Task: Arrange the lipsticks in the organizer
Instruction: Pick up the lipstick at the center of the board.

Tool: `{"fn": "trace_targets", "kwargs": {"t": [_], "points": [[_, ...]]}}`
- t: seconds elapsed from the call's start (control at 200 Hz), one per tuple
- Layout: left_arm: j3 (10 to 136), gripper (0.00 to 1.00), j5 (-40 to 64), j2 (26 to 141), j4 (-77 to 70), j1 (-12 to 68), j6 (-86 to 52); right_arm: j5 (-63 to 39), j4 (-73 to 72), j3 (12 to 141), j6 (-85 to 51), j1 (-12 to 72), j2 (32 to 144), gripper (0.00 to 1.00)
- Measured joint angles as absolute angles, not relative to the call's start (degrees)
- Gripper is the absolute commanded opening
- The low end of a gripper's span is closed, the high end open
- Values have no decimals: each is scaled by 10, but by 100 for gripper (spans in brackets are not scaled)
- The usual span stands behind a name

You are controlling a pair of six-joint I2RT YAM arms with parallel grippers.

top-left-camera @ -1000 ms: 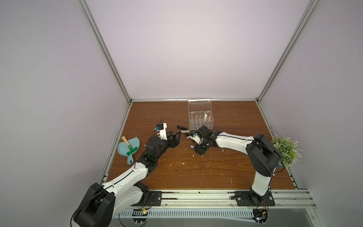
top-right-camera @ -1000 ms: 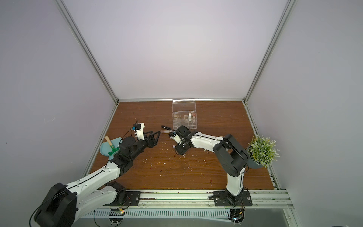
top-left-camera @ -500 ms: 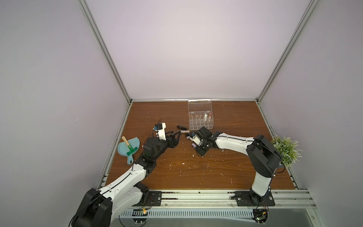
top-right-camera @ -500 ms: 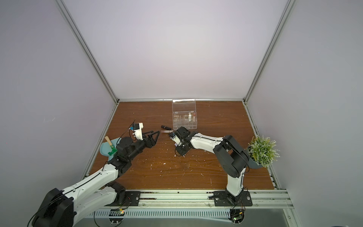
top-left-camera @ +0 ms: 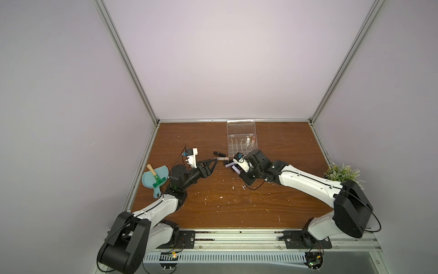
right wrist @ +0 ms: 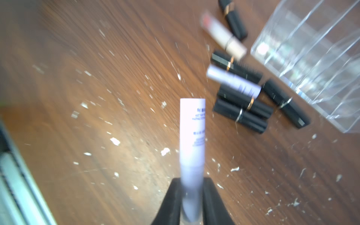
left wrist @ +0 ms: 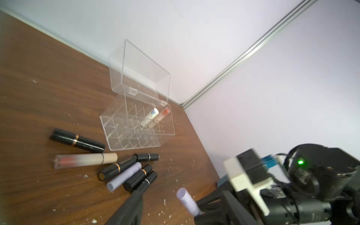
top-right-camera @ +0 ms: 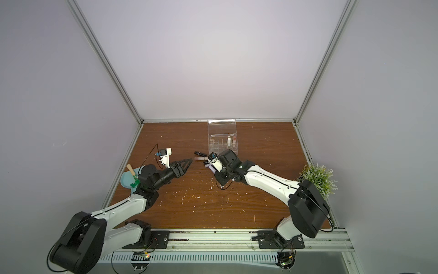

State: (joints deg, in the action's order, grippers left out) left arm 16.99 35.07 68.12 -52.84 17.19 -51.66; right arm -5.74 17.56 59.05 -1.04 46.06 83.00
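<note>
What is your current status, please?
Right gripper shut on lilac lipstick. Left gripper open, empty. Organizer lid up, two lipsticks inside. Nothing in the way.

The right wrist view is blurred all over: I cannot read the print on the lilac tube (right wrist: 192, 136), its near end is buried between the fingers of the right gripper (right wrist: 191, 181), and the organizer (right wrist: 311, 58) runs off the frame. The left gripper (top-left-camera: 213, 163) shows both fingers in its own wrist view, cut by the edge — its jaws stand apart. Mid-frame in both top views, the loose lipsticks (top-left-camera: 228, 163) are too small to count.
</note>
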Motion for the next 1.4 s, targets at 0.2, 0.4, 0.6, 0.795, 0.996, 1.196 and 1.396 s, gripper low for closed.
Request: {"fn": "trace_targets", "kwargs": {"t": [0.2, 0.4, 0.6, 0.795, 0.996, 1.196, 1.396], "points": [[187, 71, 414, 692, -564, 183, -540, -130, 130, 583, -30, 461, 783, 19], [206, 67, 437, 692, -586, 211, -542, -184, 110, 583, -48, 461, 789, 19], [206, 66, 443, 707, -589, 219, -540, -207, 101, 585, -58, 464, 790, 18], [206, 57, 443, 719, -589, 222, -536, -215, 100, 585, -61, 466, 790, 18], [206, 31, 447, 720, -591, 224, -533, -215, 95, 589, -63, 468, 803, 18], [206, 30, 448, 719, -592, 225, -536, -213, 103, 599, -63, 468, 808, 17], [208, 42, 463, 723, -592, 225, -540, -210, 103, 606, -62, 468, 808, 17]]}}
